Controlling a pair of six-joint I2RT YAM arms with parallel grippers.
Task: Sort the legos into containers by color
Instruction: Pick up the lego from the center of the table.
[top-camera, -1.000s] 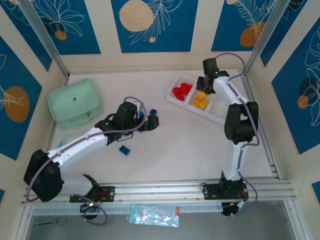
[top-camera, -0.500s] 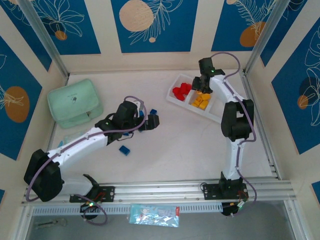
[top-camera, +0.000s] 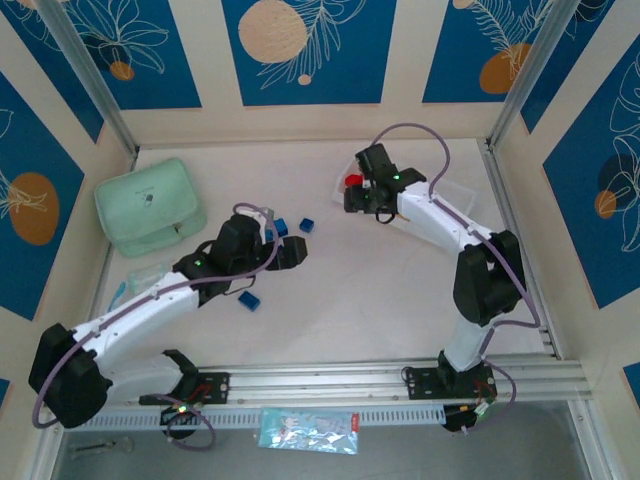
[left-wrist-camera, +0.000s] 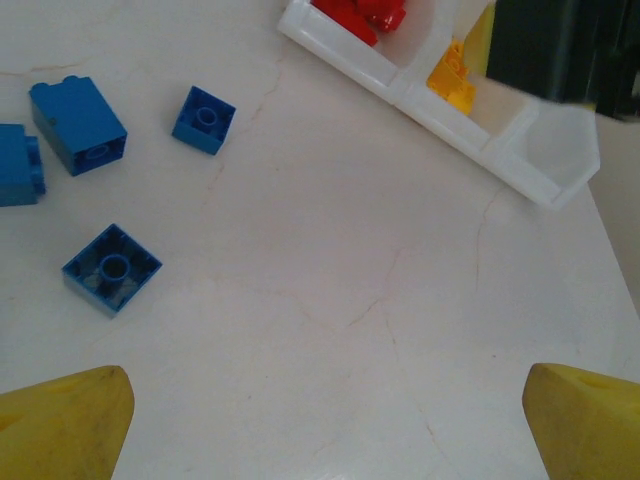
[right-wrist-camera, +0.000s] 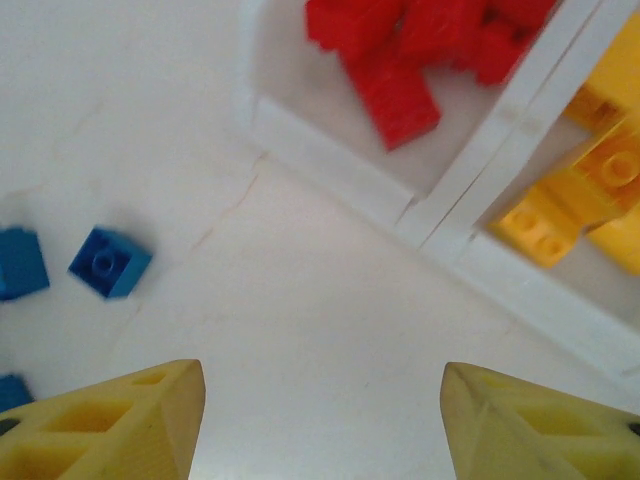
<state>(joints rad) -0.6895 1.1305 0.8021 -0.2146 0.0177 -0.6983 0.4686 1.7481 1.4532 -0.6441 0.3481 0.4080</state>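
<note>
Blue legos (top-camera: 307, 226) lie loose on the table between the arms; the left wrist view shows several (left-wrist-camera: 112, 267). The white tray (left-wrist-camera: 520, 175) holds red legos (right-wrist-camera: 400, 50) in one end container, yellow-orange ones (right-wrist-camera: 590, 190) in the middle, and its far container (left-wrist-camera: 555, 150) looks empty. My right gripper (top-camera: 352, 200) hovers open over bare table just in front of the tray's red end (right-wrist-camera: 330, 165), its fingers (right-wrist-camera: 110, 425) with nothing between them. My left gripper (top-camera: 297, 251) stands open and empty near the blue legos (top-camera: 282, 227), with one more (top-camera: 249, 300) beside its arm.
A mint green zip case (top-camera: 150, 205) sits at the back left. Walls with metal posts close in the table on three sides. A plastic packet (top-camera: 308, 430) lies below the front rail. Open table stretches between the blue legos and the tray.
My right arm has swung left from over the yellow-orange container to the tray's red end, and its jaws have opened. The left arm has drawn back slightly toward me.
</note>
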